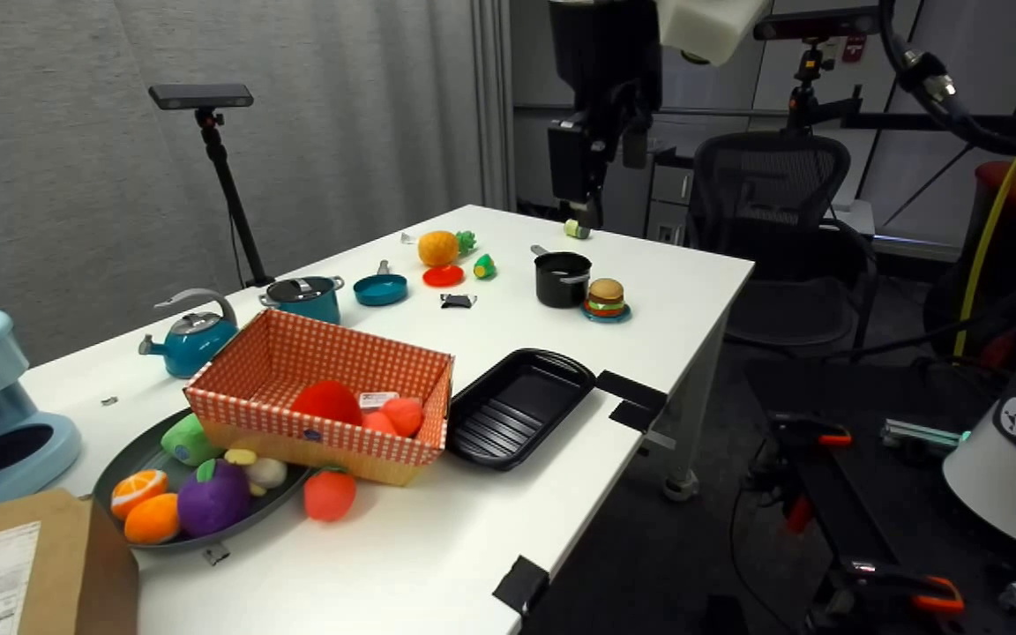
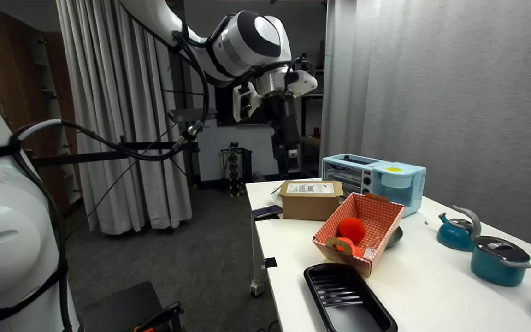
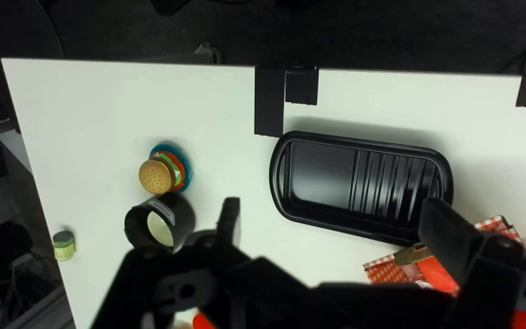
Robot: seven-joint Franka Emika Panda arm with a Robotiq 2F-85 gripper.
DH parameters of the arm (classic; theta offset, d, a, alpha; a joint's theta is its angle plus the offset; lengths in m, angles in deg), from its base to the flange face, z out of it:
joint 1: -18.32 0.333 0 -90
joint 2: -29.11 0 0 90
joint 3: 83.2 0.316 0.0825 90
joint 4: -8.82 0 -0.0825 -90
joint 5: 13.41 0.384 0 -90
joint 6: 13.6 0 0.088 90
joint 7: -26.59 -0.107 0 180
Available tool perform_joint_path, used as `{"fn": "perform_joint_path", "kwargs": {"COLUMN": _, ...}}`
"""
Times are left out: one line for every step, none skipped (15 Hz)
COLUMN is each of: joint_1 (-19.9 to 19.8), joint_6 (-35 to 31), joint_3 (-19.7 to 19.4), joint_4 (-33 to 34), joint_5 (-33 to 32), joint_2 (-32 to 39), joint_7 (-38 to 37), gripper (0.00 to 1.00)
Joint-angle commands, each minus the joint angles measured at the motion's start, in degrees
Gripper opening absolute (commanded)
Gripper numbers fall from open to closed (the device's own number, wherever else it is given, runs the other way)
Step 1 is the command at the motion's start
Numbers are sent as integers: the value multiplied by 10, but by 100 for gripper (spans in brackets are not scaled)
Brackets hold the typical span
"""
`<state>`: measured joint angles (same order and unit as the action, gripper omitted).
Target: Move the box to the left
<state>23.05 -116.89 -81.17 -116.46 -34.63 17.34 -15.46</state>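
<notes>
Checked box [image 1: 340,439]: sits on the white worktop [image 1: 437,547], between the dark round plate [image 1: 277,503] and the black ridged tray [image 1: 521,401]. Orange-red gingham, flared sides. In an exterior view it covers part of the plate, but I can't tell if it's actually resting on the rim.
Inside it: a big red ball-looking thing [image 2: 352,229], some coral-red bits [image 1: 402,414] right next to that, plus a small white label [image 1: 376,399].
Pincer [image 3: 330,204]: released, fingers spread super wide in the wrist view with only air between them. Hangs well above the worktop in both exterior views.
Tray: just beside the box, ridged half toward it. Whether the two touch, can't tell.
Plate: loaded with toy fruit, so a purple one [image 1: 213,498], two orange ones [image 1: 153,519], a green one [image 1: 191,439] and a pale one [image 1: 267,473] with yellow bits. A loose red fruit [image 1: 329,496] lies on the worktop near it.
Teal cookware: kettle [image 1: 199,346] near the box, then a lidded pot [image 1: 320,309], then a little frying pan [image 1: 380,289].
Burger [image 3: 160,173]: on a small teal saucer [image 3: 169,147], just beside the black pot [image 1: 561,284].
Pineapple toy [image 1: 438,249]: near the frying pan, with a flat red disc [image 1: 444,276] right by it.
Appliance corner: light-blue toaster-looking thing [image 2: 404,194], brown carton [image 2: 309,210] just beside it.
</notes>
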Motion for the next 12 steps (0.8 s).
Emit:
{"fn": "perform_joint_path", "kwargs": {"joint_1": -19, "joint_6": -1, "joint_3": 16, "joint_4": -55, "joint_5": 21, "joint_2": -62, "joint_7": -41, "gripper": 100}}
{"fn": "perform_joint_path", "kwargs": {"joint_1": -20, "joint_6": -3, "joint_3": 17, "joint_4": -62, "joint_5": 28, "joint_2": -68, "joint_7": -45, "gripper": 100}}
{"fn": "perform_joint_path", "kwargs": {"joint_1": -22, "joint_6": 1, "joint_3": 19, "joint_4": -67, "joint_5": 30, "joint_2": -75, "joint_7": -47, "gripper": 100}}
{"fn": "perform_joint_path", "kwargs": {"joint_1": -22, "joint_6": 2, "joint_3": 19, "joint_4": -72, "joint_5": 36, "joint_2": -80, "joint_7": -43, "gripper": 100}}
{"fn": "perform_joint_path", "kwargs": {"joint_1": -23, "joint_6": 3, "joint_3": 20, "joint_4": -76, "joint_5": 44, "joint_2": -85, "joint_7": -44, "gripper": 100}}
{"fn": "perform_joint_path", "kwargs": {"joint_1": -23, "joint_6": 5, "joint_3": 19, "joint_4": -79, "joint_5": 55, "joint_2": -89, "joint_7": -41, "gripper": 100}}
{"fn": "perform_joint_path", "kwargs": {"joint_1": -26, "joint_6": -1, "joint_3": 23, "joint_4": -57, "joint_5": 38, "joint_2": -56, "joint_7": -33, "gripper": 100}}
{"fn": "perform_joint_path", "kwargs": {"joint_1": -26, "joint_6": -1, "joint_3": 23, "joint_4": -60, "joint_5": 44, "joint_2": -60, "joint_7": -33, "gripper": 100}}
{"fn": "perform_joint_path", "kwargs": {"joint_1": -26, "joint_6": -1, "joint_3": 23, "joint_4": -63, "joint_5": 46, "joint_2": -63, "joint_7": -33, "gripper": 100}}
{"fn": "perform_joint_path", "kwargs": {"joint_1": -27, "joint_6": -1, "joint_3": 24, "joint_4": -65, "joint_5": 46, "joint_2": -65, "joint_7": -33, "gripper": 100}}
{"fn": "perform_joint_path", "kwargs": {"joint_1": -27, "joint_6": -1, "joint_3": 24, "joint_4": -66, "joint_5": 47, "joint_2": -65, "joint_7": -33, "gripper": 100}}
{"fn": "perform_joint_path", "kwargs": {"joint_1": -27, "joint_6": -1, "joint_3": 24, "joint_4": -66, "joint_5": 47, "joint_2": -66, "joint_7": -33, "gripper": 100}}
